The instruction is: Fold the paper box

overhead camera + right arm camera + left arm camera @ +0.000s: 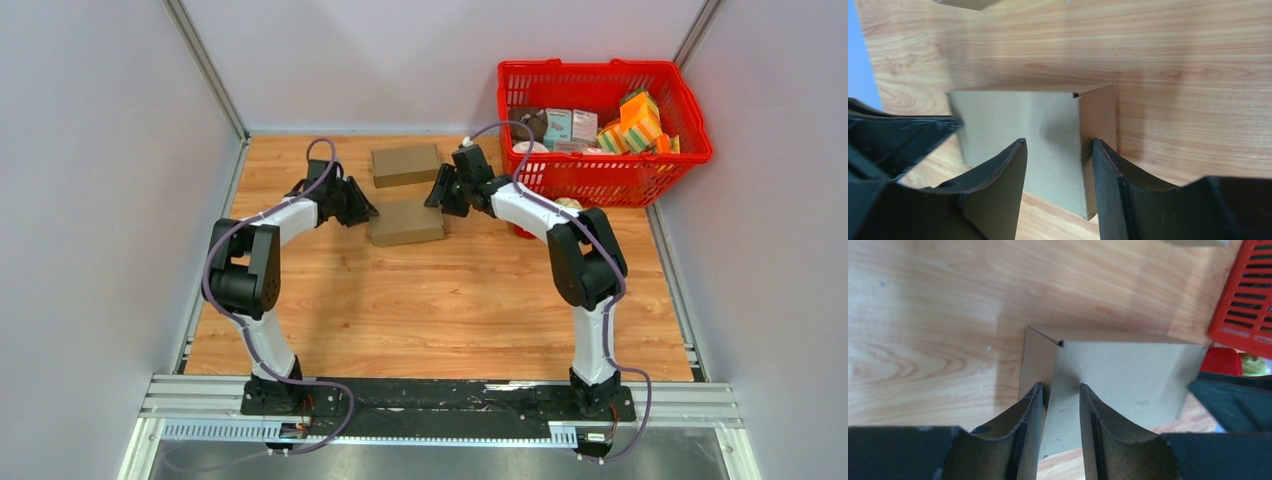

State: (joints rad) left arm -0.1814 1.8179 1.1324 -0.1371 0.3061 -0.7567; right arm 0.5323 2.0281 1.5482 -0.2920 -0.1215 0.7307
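The paper box [406, 222] is a closed brown carton lying flat on the wooden table, between my two grippers. My left gripper [365, 210] is at its left end and my right gripper [440, 195] at its right end. In the left wrist view the box [1128, 370] is held by the left gripper [1060, 390], whose fingers [1030, 410] straddle the box's near corner edge. In the right wrist view the box [1013, 117] fills the gap of the open right gripper [1058, 145], and one finger [1105, 170] stands by the brown end face. Only the left gripper pinches the cardboard.
A second brown box [405, 164] lies just behind the first. A red basket [590, 67] of packaged goods stands at the back right, its wall [1248, 295] close behind the right arm. A red object [1220, 361] sits by the basket's foot.
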